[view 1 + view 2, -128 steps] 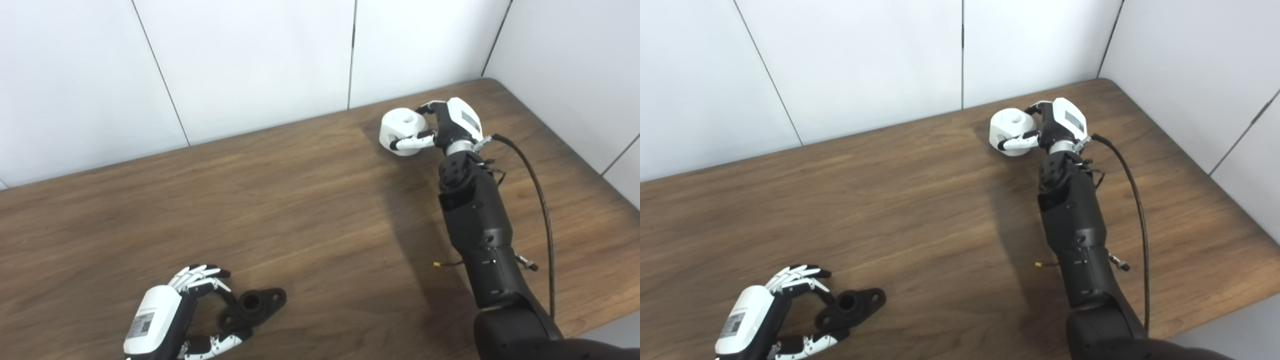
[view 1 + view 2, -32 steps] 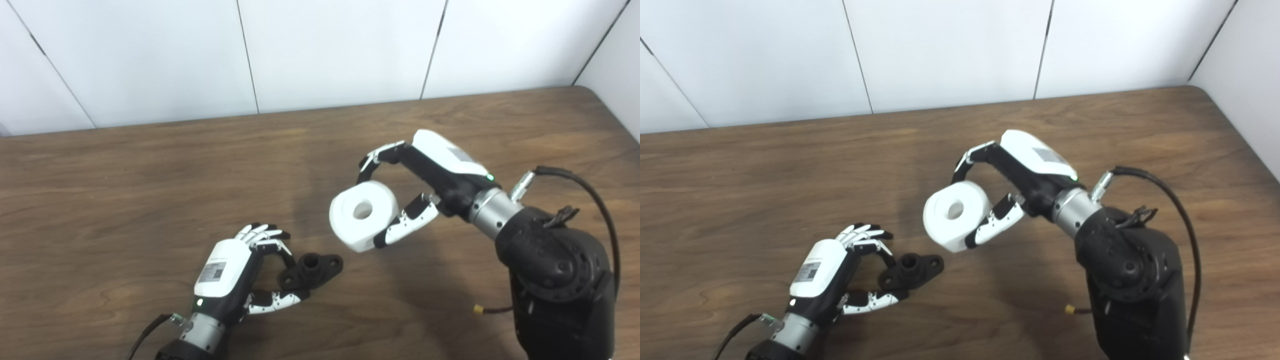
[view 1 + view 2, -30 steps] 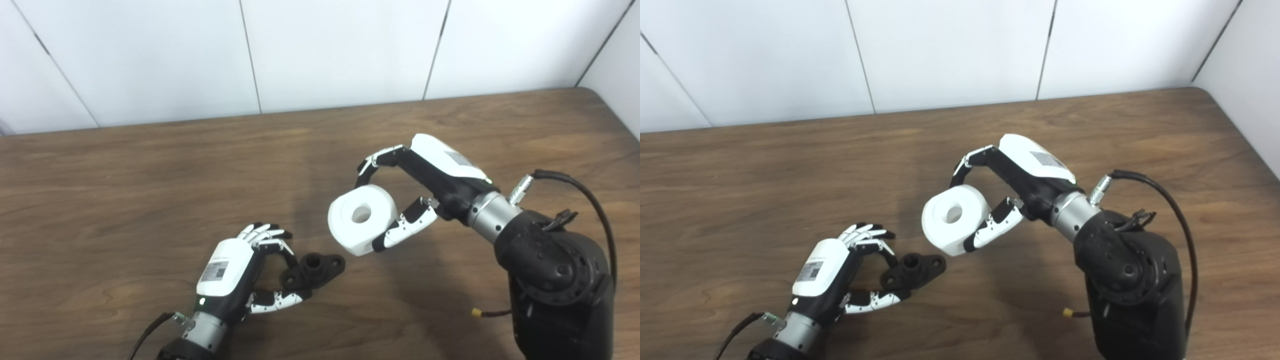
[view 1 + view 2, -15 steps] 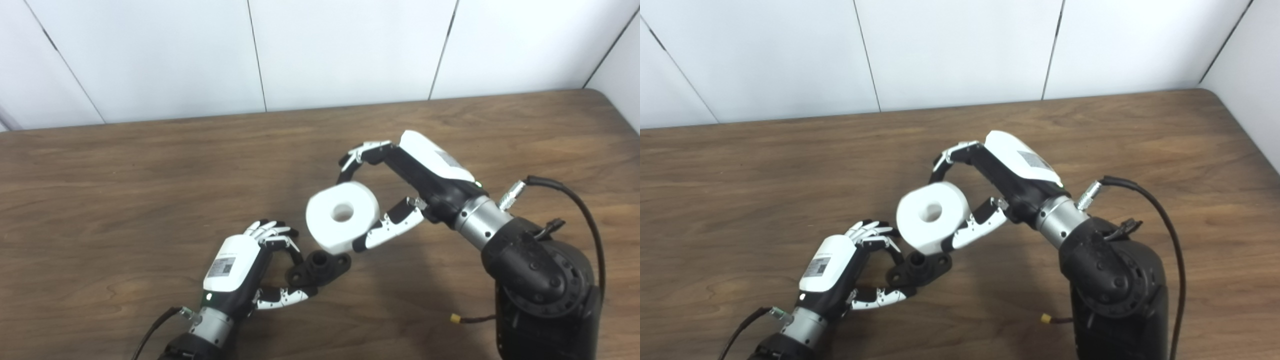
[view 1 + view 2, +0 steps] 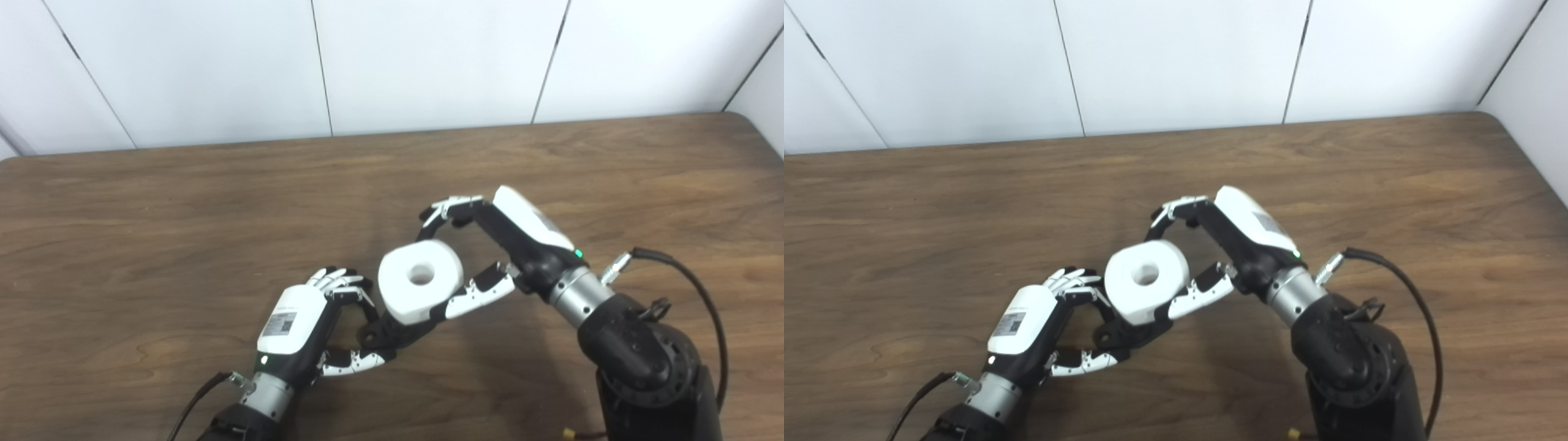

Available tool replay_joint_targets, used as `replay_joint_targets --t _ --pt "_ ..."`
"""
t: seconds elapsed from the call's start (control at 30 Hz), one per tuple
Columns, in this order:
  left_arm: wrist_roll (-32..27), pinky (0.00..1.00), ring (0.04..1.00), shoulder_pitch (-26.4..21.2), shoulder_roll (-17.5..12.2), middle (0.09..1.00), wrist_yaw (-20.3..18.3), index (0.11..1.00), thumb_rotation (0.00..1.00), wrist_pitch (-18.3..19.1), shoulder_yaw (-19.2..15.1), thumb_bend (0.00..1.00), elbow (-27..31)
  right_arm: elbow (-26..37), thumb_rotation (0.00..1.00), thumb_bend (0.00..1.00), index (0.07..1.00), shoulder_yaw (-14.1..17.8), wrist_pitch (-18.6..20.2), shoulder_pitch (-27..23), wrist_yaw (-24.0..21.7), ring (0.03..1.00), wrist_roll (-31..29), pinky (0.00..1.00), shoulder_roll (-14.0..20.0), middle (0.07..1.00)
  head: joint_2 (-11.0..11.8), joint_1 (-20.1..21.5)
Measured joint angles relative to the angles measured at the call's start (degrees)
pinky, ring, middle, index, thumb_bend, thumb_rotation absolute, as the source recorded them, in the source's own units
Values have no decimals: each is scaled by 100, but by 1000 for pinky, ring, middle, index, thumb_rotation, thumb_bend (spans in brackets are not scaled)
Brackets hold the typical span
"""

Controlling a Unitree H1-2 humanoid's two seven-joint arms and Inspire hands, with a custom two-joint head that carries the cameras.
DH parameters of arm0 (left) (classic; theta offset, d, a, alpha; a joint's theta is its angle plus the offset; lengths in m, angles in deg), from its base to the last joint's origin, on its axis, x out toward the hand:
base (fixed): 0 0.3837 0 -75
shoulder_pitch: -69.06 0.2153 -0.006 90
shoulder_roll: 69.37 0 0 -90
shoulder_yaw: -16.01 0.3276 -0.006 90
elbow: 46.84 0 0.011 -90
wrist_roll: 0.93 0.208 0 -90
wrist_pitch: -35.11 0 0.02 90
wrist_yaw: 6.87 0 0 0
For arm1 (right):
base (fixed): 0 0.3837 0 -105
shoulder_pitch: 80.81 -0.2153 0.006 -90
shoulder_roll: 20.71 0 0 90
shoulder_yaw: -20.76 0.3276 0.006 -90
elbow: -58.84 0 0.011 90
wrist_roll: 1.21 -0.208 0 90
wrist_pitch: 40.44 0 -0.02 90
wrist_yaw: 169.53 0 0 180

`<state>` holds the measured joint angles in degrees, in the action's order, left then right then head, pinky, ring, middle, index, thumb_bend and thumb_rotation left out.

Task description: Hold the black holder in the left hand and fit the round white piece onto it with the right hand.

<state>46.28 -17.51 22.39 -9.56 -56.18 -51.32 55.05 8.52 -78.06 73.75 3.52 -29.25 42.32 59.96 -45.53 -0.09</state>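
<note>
Step in hand: seating stage, by judgement; thick round white plastic piece with a centre hole [image 5: 420, 288] poised right over the black flanged plastic holder [image 5: 384, 332], hole facing up.
Right robot hand [image 5: 487, 257]: closed on the round white piece, fingers [image 5: 445, 211] arching over its far side, thumb pressed along its near side.
Left robot hand [image 5: 1050, 327]: closed on the black holder, pinching its left end between curled fingers above and thumb below, low over the brown wood-grain tabletop [image 5: 153, 245].
Place of the task's things: both near the tabletop's middle front, white piece overlapping the holder from above and to the right.
Next move: likely a straight press down with the hole lined up on the holder's raised boss; calls for a level white piece and a steady left grip.
Risk: a slight tilt or offset could jam the hole on the boss rim or twist the holder out of the pinch.
Hidden: boss and most of the flange covered by the white piece; contact or gap between the two parts not discernible.
Hard to tell: whether the holder rests on the tabletop or sits lifted.
Cut off: both forearms at the bottom edge.
</note>
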Motion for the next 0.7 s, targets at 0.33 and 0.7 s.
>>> replay_joint_targets --t 0.33,0.7 --pt "1 919 864 -24 30 791 15 487 48 13 18 521 -36 -133 136 525 482 -266 -18 108 420 884 -141 775 102 795 26 0" --pt "5 918 863 -44 50 792 31 486 48 19 42 521 -60 -165 137 525 482 -399 27 98 529 891 -199 783 114 798 35 -18"
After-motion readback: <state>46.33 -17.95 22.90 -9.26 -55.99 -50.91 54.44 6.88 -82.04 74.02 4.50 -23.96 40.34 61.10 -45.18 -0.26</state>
